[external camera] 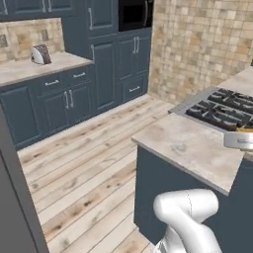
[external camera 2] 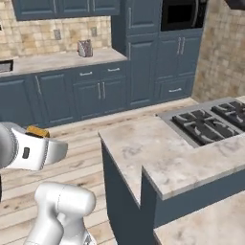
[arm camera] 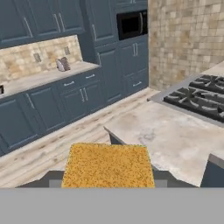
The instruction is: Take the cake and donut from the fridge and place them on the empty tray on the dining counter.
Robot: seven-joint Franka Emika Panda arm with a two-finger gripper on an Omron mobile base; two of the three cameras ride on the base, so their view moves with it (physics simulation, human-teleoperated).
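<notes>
The claw [arm camera: 108, 183] is gripping the cake [arm camera: 108, 165] at bottom centre of the hand view; it looks light, crumbly, so side holds suit.

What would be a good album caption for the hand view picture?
Gripper carrying the yellow cake past a marbled counter with a stove.

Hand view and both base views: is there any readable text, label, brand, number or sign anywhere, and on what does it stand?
None: no legible text in any view.
Microwave: dark front, no brand or digits readable.
Toaster: plain, no lettering.
Stove: bare black grates, no markings.
Cake held in the gripper: plain yellow crumb surface, no label.
Wall outlets: blank plates.
</notes>
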